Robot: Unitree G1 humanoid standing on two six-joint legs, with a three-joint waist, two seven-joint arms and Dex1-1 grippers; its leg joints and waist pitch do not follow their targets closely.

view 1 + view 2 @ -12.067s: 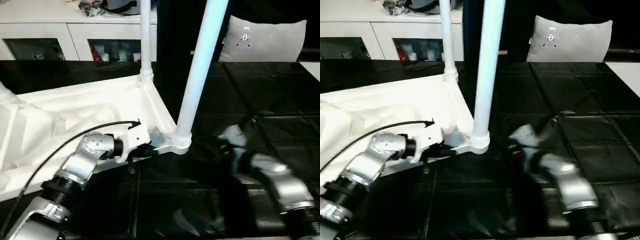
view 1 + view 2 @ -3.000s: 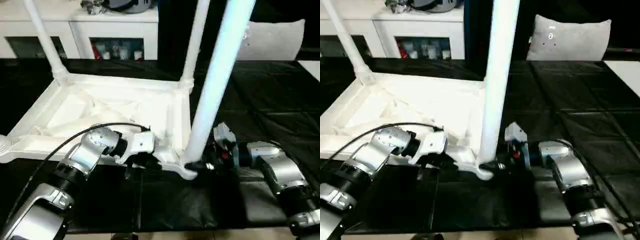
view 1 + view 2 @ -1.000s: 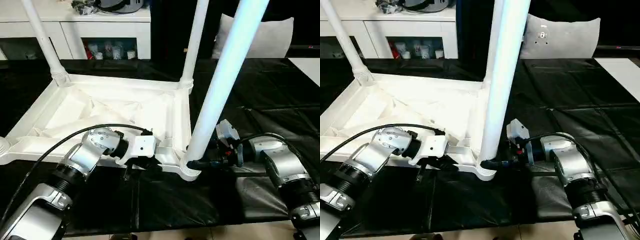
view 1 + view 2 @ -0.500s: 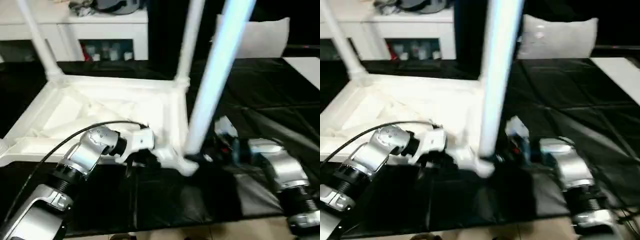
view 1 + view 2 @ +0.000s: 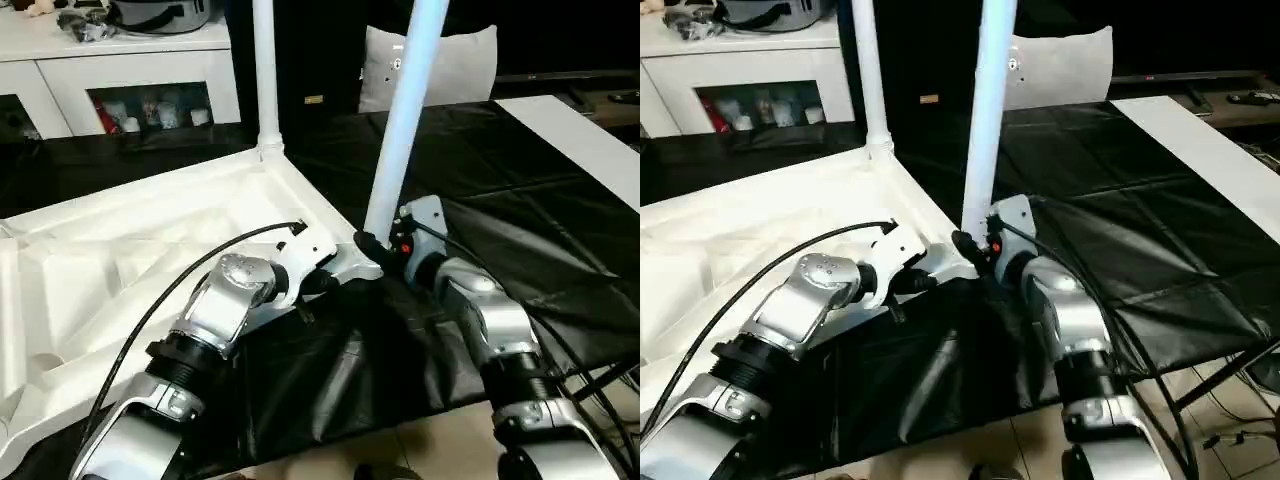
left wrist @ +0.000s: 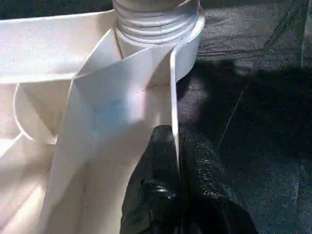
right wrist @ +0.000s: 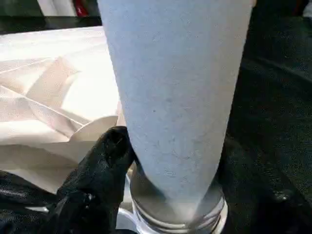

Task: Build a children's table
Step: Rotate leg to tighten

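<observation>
Left arm: silver forearm rising from 7 o'clock toward centre, a black cable arching over it. Left gripper (image 6: pixel 178 161): black fingers (image 6: pixel 153 168) pinched tight on the thin white rim of the children's table (image 5: pixel 120 250).

Right arm: silver forearm rising from 5 o'clock. Right gripper (image 7: pixel 168 161): fingers (image 7: pixel 114 146) set either side of the near leg's (image 5: pixel 405 130) base, touching it.

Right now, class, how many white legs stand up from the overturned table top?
2: the near leg in the corner socket by both grippers, the far leg at the back corner. Others may lie outside the views.
</observation>
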